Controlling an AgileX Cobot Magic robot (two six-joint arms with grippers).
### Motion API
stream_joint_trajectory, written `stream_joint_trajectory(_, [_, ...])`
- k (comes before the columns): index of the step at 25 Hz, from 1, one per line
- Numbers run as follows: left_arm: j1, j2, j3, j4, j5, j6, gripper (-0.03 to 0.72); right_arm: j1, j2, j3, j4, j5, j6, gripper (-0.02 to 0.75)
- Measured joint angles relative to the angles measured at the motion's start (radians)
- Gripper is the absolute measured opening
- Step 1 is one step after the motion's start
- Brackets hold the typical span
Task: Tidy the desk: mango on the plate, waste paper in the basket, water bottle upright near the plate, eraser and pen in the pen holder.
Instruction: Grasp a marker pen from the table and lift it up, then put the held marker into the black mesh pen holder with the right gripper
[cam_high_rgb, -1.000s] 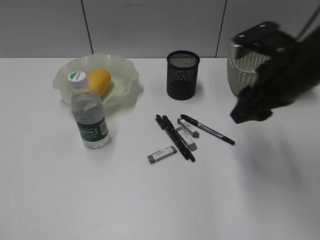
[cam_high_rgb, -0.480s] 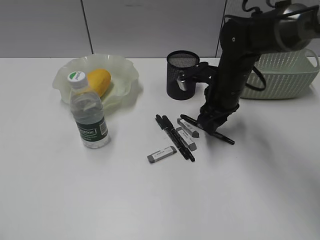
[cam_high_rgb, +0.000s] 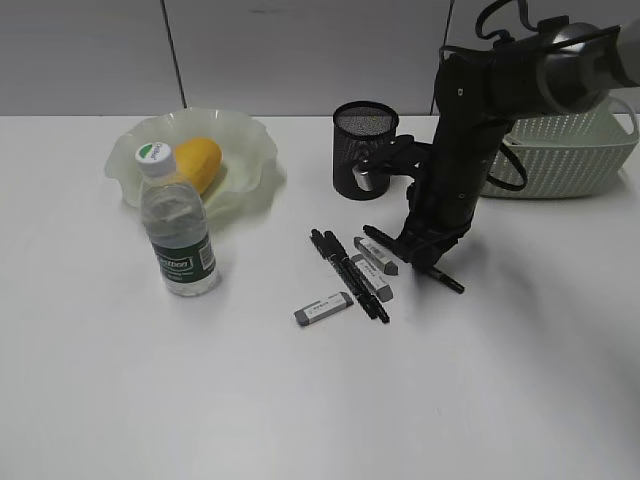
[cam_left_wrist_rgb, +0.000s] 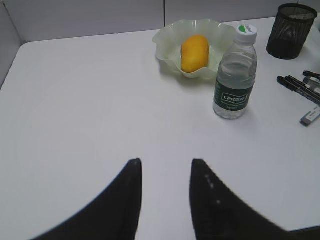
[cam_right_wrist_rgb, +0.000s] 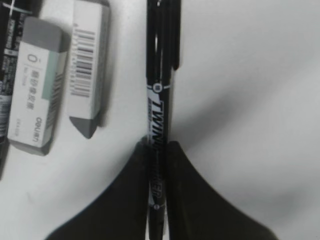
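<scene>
The right end effector is clamped on the black marker pen, which lies flat on the white surface just beside two grey-tipped rectangular erasers. The pen-stowing step is in hand. Next, lift the pen, tilt it upright, and lower it into the black mesh cylindrical pen holder nearby.

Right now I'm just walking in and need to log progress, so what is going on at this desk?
The right hand is down on the desk with its fingers closed around a black marker pen, which lies beside two erasers. The left hand hangs open over bare tabletop, holding nothing. The mango sits in the plate, and the water bottle stands upright next to it. The pen holder awaits the pens and erasers lying loose in front of it.
</scene>
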Motion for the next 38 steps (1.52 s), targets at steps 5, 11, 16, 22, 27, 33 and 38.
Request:
stream_joint_trajectory(5, [0.0, 0.0, 0.0, 0.0, 0.0, 0.0, 0.247, 0.0, -0.096, 0.011, 0.033, -0.058, 0.032, 0.068])
stream_joint_trajectory(11, [0.0, 0.0, 0.0, 0.0, 0.0, 0.001, 0.247, 0.0, -0.399, 0.239, 0.112, -0.501, 0.066, 0.068])
stream_joint_trajectory(16, [0.0, 0.0, 0.0, 0.0, -0.001, 0.001, 0.247, 0.0, -0.425, 0.449, 0.188, -1.24, 0.168, 0.068])
stream_joint_trajectory(22, [0.0, 0.004, 0.0, 0.0, -0.001, 0.001, 0.247, 0.0, -0.18, 0.362, -0.011, -1.565, 0.409, 0.068])
stream_joint_trajectory(27, [0.0, 0.009, 0.0, 0.0, -0.002, 0.001, 0.247, 0.0, -0.015, 0.249, -0.026, -1.597, 0.448, 0.068])
stream_joint_trajectory(33, [0.0, 0.01, 0.0, 0.003, -0.002, 0.001, 0.247, 0.0, 0.008, 0.239, -0.052, -1.48, 0.496, 0.314])
stream_joint_trajectory(38, [0.0, 0.01, 0.0, 0.003, -0.002, 0.001, 0.247, 0.0, -0.103, 0.24, -0.097, -1.296, 0.498, 0.552])
